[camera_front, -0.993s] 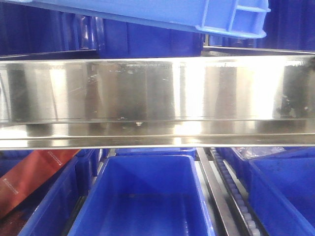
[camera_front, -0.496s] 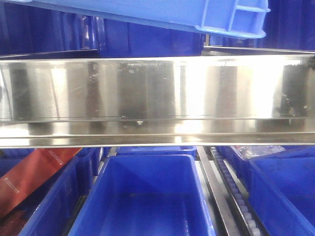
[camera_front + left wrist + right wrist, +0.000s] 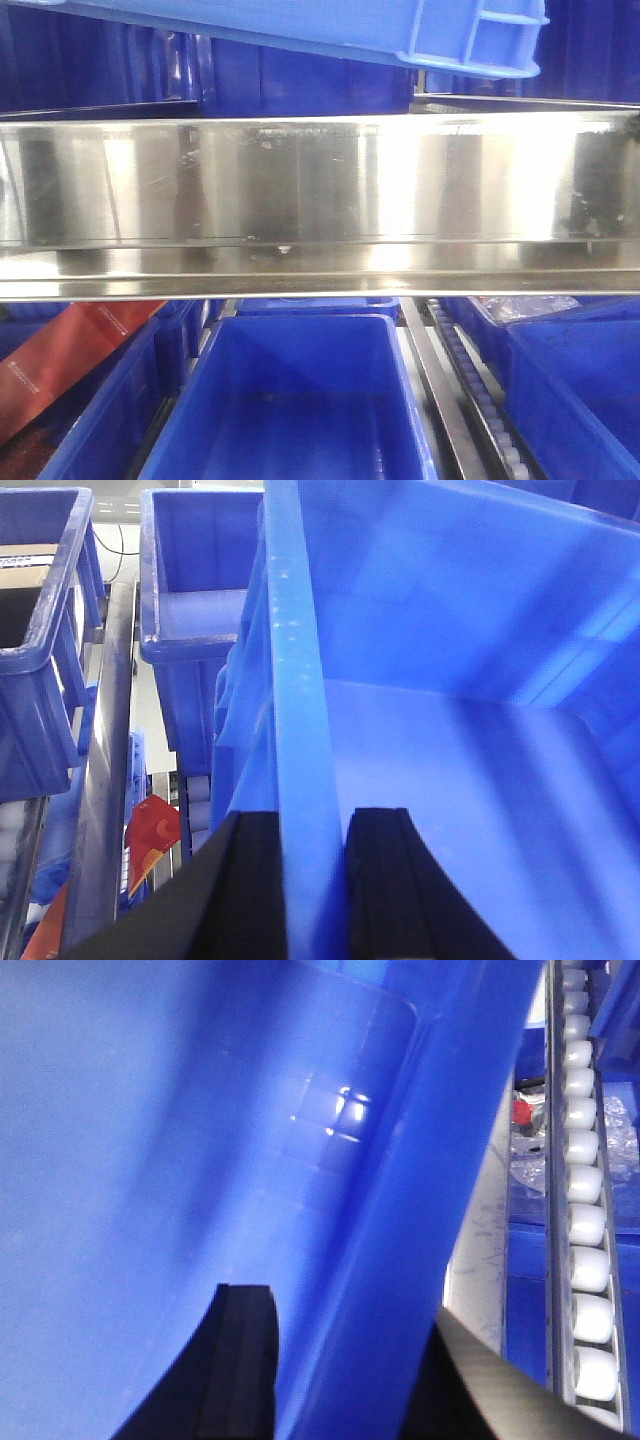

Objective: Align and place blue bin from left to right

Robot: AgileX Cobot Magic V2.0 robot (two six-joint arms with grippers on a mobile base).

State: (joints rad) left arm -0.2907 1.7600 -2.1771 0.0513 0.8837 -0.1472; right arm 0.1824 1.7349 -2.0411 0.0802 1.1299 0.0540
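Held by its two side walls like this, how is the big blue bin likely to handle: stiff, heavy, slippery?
The blue bin looks empty inside, so probably light for its size. The left tool and right tool each straddle a wall; the thick rim suggests fair stiffness, perhaps slight flex. Its glossy plastic could slip, and it hangs tilted in the front view.

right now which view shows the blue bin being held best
The left wrist view: the blue bin shows its rim, clamped by the left end effector, and its inside. The right wrist shows only wall; the front view, its underside edge.
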